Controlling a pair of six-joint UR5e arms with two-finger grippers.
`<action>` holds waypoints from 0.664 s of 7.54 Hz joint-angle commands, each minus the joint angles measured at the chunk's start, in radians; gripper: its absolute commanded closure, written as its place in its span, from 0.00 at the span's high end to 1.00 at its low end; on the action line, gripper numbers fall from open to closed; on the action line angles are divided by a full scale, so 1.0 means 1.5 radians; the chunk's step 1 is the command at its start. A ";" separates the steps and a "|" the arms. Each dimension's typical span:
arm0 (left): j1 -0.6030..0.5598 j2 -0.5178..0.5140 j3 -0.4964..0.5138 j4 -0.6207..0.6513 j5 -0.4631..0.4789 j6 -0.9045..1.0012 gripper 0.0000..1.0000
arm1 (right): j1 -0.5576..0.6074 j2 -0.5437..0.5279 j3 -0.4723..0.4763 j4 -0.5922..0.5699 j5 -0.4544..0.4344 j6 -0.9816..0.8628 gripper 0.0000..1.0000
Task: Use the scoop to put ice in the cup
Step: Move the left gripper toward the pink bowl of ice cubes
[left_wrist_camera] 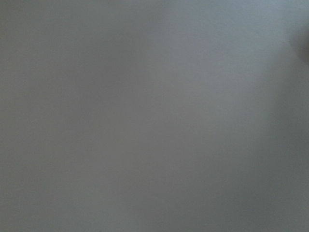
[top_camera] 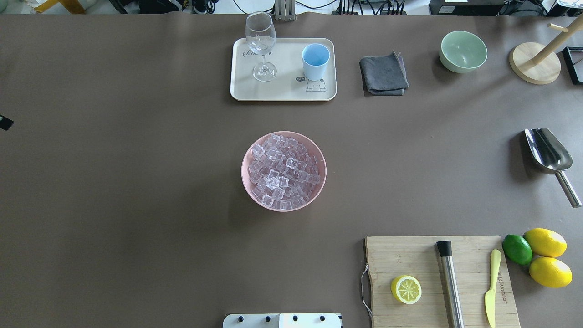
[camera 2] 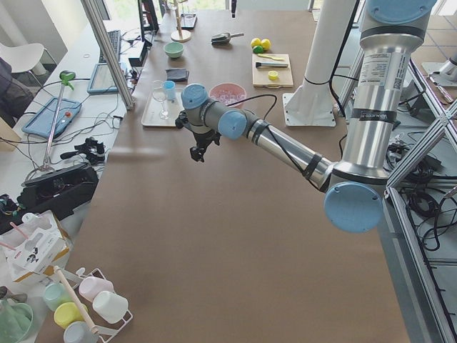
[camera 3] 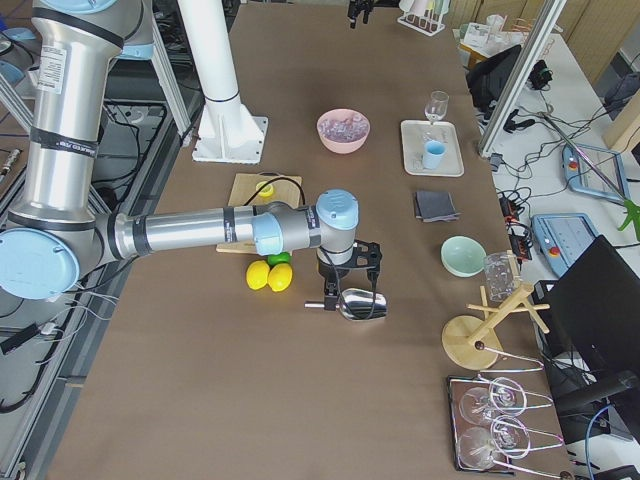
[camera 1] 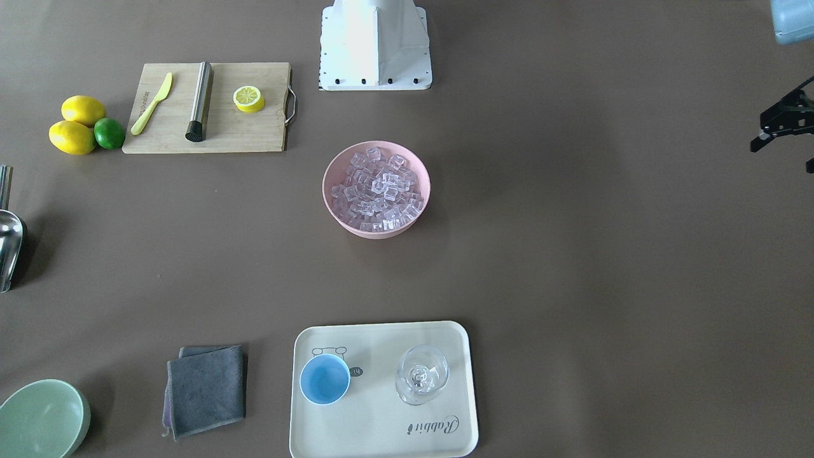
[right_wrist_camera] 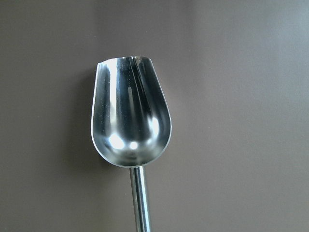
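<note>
The ice (top_camera: 283,171) fills a pink bowl (top_camera: 249,155) at the table's middle. The light blue cup (top_camera: 315,61) stands upright on a cream tray (top_camera: 282,93) at the far side and looks empty. The silver scoop (top_camera: 549,155) lies on the table at the right edge, handle toward the robot; it fills the right wrist view (right_wrist_camera: 129,118). My right gripper (camera 3: 348,278) hovers just above the scoop and shows only in the exterior right view, and it is open. My left gripper (camera 1: 785,124) is open and empty, far off at the table's left side.
A clear stemmed glass (top_camera: 261,45) stands on the tray beside the cup. A grey cloth (top_camera: 383,73) and a pale green bowl (top_camera: 462,51) lie to the tray's right. A cutting board (top_camera: 437,278) with a lemon half, steel cylinder and knife, plus lemons and a lime (top_camera: 517,249), sits near the robot's right.
</note>
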 commanded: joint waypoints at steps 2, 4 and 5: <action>0.109 -0.023 0.015 -0.178 0.033 0.003 0.99 | -0.031 -0.045 -0.046 0.169 -0.007 0.062 0.99; 0.165 -0.032 0.018 -0.251 0.060 0.002 0.99 | -0.085 -0.044 -0.063 0.246 -0.011 0.180 0.98; 0.183 -0.055 0.019 -0.251 0.084 0.003 0.99 | -0.114 -0.042 -0.073 0.272 -0.028 0.210 0.98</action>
